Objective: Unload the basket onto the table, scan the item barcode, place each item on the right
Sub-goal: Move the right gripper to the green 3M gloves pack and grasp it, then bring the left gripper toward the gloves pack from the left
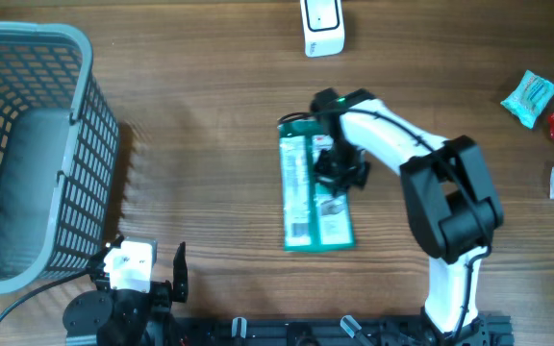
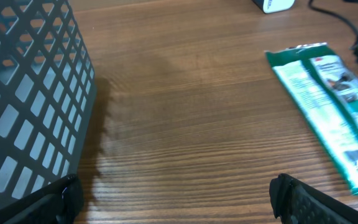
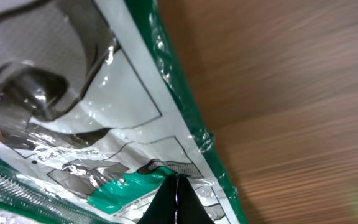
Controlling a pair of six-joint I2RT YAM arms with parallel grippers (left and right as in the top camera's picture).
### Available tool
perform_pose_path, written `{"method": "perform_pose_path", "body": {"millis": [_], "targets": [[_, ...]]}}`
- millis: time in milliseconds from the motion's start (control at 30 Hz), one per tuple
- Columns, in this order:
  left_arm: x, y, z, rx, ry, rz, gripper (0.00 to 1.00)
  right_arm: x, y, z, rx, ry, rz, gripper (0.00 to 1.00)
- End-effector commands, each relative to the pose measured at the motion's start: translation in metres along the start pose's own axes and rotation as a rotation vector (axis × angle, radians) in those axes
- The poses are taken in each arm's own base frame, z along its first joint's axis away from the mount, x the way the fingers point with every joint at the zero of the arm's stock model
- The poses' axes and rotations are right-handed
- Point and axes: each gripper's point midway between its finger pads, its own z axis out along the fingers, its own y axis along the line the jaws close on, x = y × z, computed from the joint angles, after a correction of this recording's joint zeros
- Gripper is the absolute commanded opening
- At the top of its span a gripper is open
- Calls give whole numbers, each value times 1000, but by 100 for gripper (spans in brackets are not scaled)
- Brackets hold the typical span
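Packet [image 1: 301, 207] lies flat at the middle of the desk [image 1: 210, 144], its long axis running 12 to 6 o'clock. Right tool [image 1: 339, 171] sits on it, toward 1 o'clock from the packet's centre, fingertips pressed together against the film; whether any film is caught between them cannot be told. Packet is green-edged with white printed panels, glossy and crinkled. Left tool [image 2: 173, 202], spread wide, hovers at 7 o'clock, well apart from it.

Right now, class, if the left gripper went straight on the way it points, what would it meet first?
Probably nothing, as far as the pictures show. The left gripper, fingers open, points along bare table between the basket on its left and the packet on its right.
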Motion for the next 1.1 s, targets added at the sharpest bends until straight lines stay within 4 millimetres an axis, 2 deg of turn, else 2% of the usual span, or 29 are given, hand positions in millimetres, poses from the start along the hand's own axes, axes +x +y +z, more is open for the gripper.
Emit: {"method": "perform_pose_path", "body": {"millis": [0, 33, 100, 133, 200, 267, 400, 467, 533, 600, 700, 767, 800, 900, 1000, 1067], "targets": [[-2, -3, -1, 14, -13, 15, 100, -36, -41, -11, 151, -169, -76, 4], [-2, -3, -1, 14, -12, 15, 100, -36, -38, -24, 120, -197, -91, 5], [-2, -3, -1, 14, -12, 15, 100, -30, -24, -59, 2, -262, -153, 22], [-2, -3, -1, 14, -12, 15, 100, -27, -20, -70, -39, -282, -163, 26], [-2, -3, -1, 14, -12, 15, 100, -20, -13, -94, -119, -324, -175, 27], [-2, -3, -1, 14, -13, 15, 100, -16, -14, -105, -138, -349, -177, 27], [-2, -3, -1, 14, -12, 15, 100, -8, -21, -108, -124, -330, -176, 18], [-2, -3, -1, 14, -13, 15, 100, -5, -22, -107, -117, -320, -176, 18], [-2, -3, -1, 14, -13, 15, 100, -3, -18, -107, -138, -309, -194, 18], [-2, -3, -1, 14, -12, 15, 100, 5, -6, -108, -207, -273, -260, 17], [-9, -2, -1, 10, -43, 20, 100, 9, -4, -114, -229, -282, -290, 18], [-35, -2, -4, 14, -148, 36, 100, 10, -6, -124, -247, -310, -294, 23], [-54, -7, -8, 44, -228, 53, 100, 10, -8, -131, -261, -331, -288, 32], [-84, -29, -20, 174, -371, 102, 100, 3, -18, -151, -306, -393, -252, 53], [-81, -31, -19, 181, -357, 99, 100, -1, -27, -159, -347, -390, -218, 61], [-83, -33, -20, 198, -367, 95, 100, -1, -29, -162, -402, -360, -224, 61]]}}
